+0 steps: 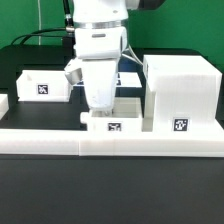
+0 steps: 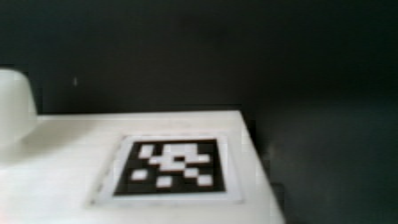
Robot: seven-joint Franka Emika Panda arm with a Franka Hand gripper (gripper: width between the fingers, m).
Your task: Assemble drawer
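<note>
parts on the table, counted: one housing (image 1: 180,85), two boxes, three tags (image 1: 180,125), one rail (image 1: 110,142). in the exterior view the arm (image 1: 100,30) drops straight from twelve o'clock, gripper (image 1: 100,107) low over the middle box (image 1: 113,124). the housing sits at its three o'clock, the other box (image 1: 45,85) at nine. the finger gap i cannot tell.

We are looking at robotics lab bench. We are seeing white robot arm (image 1: 100,45) working over black table (image 1: 40,195). We are noting printed square tags (image 2: 173,167) sitting on plain white plastic parts (image 1: 180,85), white border rail (image 1: 40,142) fencing work area, and cables (image 1: 38,34) trailing behind.
</note>
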